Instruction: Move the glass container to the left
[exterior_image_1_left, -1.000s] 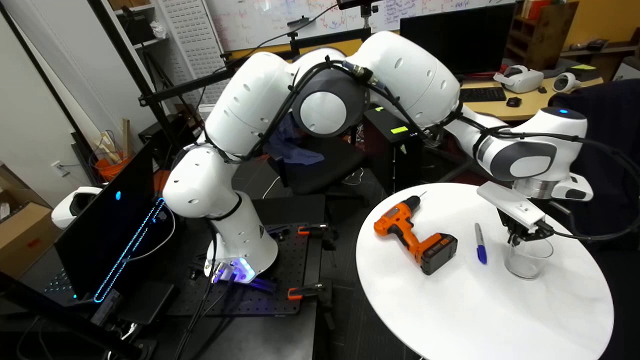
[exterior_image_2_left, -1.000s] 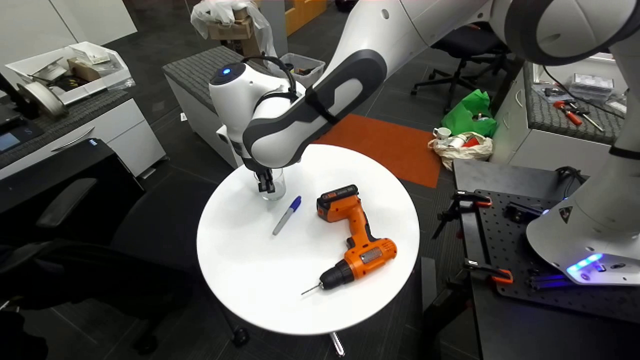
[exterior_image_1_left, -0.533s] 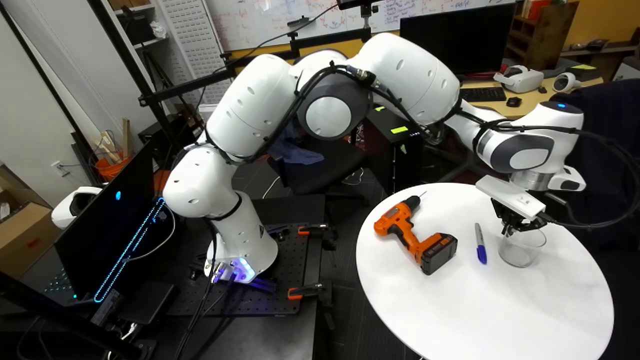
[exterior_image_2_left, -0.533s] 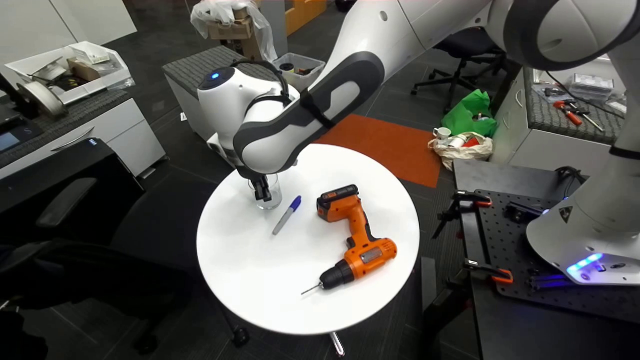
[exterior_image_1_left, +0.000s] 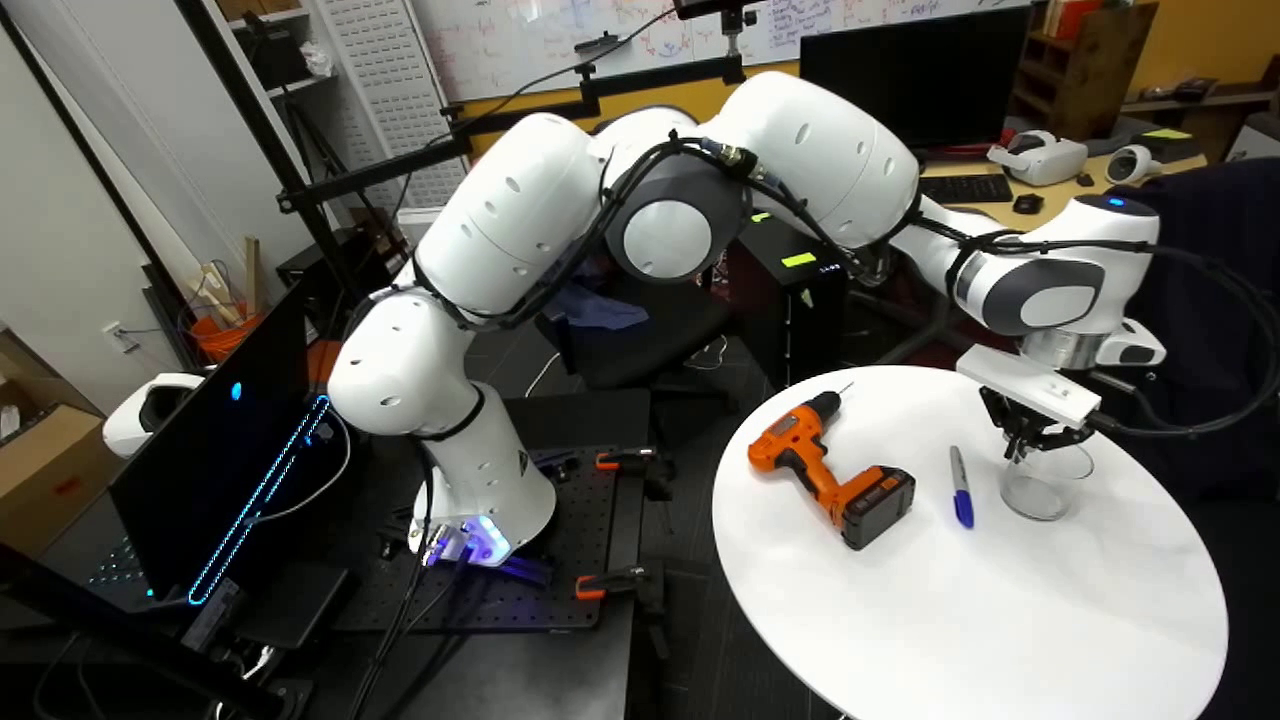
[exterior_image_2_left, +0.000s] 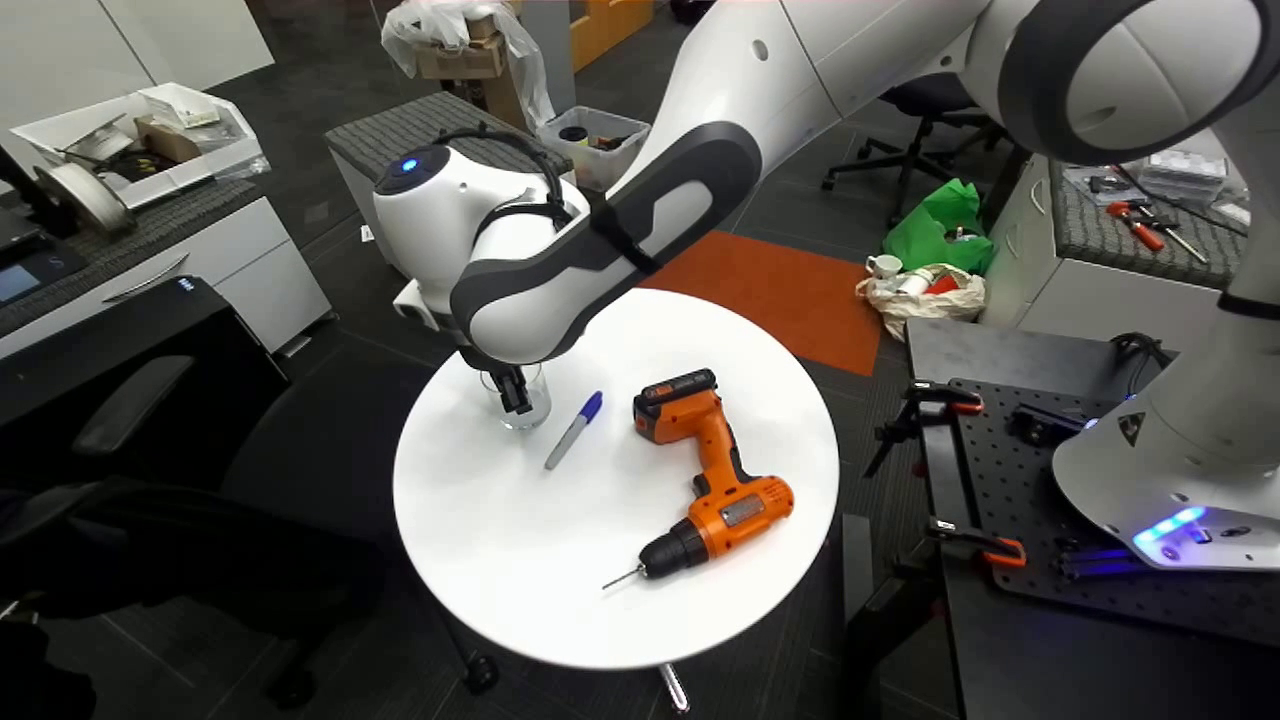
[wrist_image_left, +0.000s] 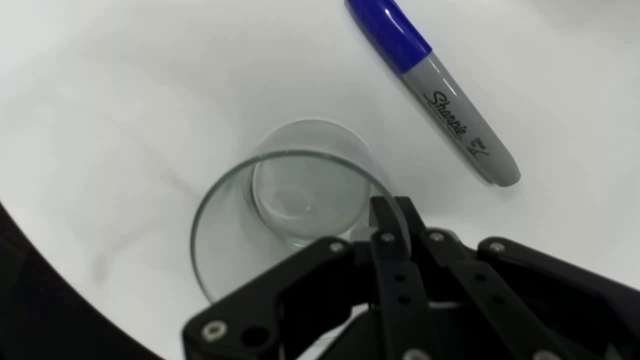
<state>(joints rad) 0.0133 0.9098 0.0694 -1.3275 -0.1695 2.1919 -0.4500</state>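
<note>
The claw (wrist_image_left: 397, 215) is clamped on the wall of the glass container (wrist_image_left: 305, 190), 1 finger inside and 1 outside. The container is open end up, near the blue-capped marker (wrist_image_left: 436, 90) on the white table (exterior_image_2_left: 520, 560); whether its base touches the tabletop, I cannot tell.

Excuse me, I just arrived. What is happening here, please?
The robot's gripper is shut on the wall of a clear glass container, with one finger inside it, apparently to shift it left. I cannot tell whether the container is lifted off the white table. A blue-capped marker lies beside it, not touching, and an orange drill lies farther away.
</note>
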